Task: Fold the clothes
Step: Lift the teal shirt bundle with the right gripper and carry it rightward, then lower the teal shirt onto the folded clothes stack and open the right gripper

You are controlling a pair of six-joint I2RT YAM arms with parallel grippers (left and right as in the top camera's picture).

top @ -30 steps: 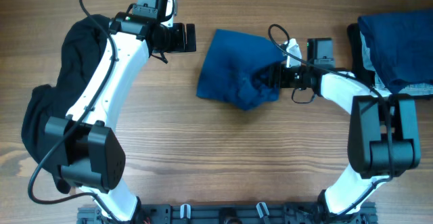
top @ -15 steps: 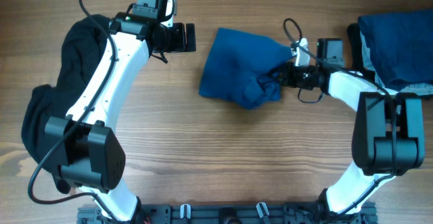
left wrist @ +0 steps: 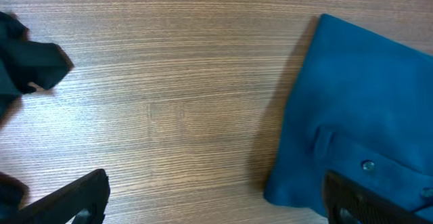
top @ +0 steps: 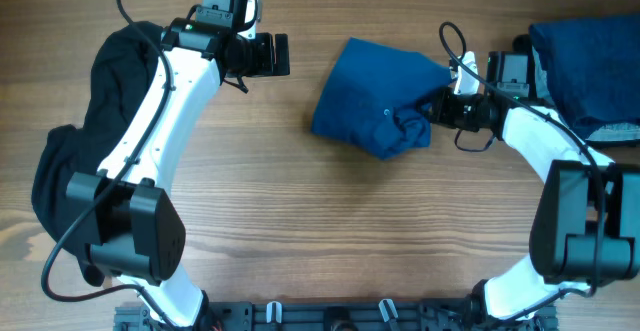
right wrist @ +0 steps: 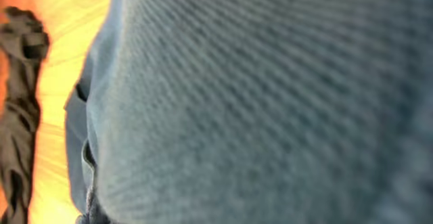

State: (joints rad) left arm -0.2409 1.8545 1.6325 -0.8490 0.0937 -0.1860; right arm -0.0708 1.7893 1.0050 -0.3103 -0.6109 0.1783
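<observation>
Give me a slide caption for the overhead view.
Right claw shut on the bunched edge of a blue shirt at centre; left claw open and empty; black cloth heaped at left.

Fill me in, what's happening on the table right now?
The right gripper is shut on a bunched edge of the blue shirt, which lies folded into a compact bundle in the middle. The left gripper hangs open over the bare table, holding nothing. A black garment is heaped at the left edge; a dark blue pile sits at the far right.
</observation>
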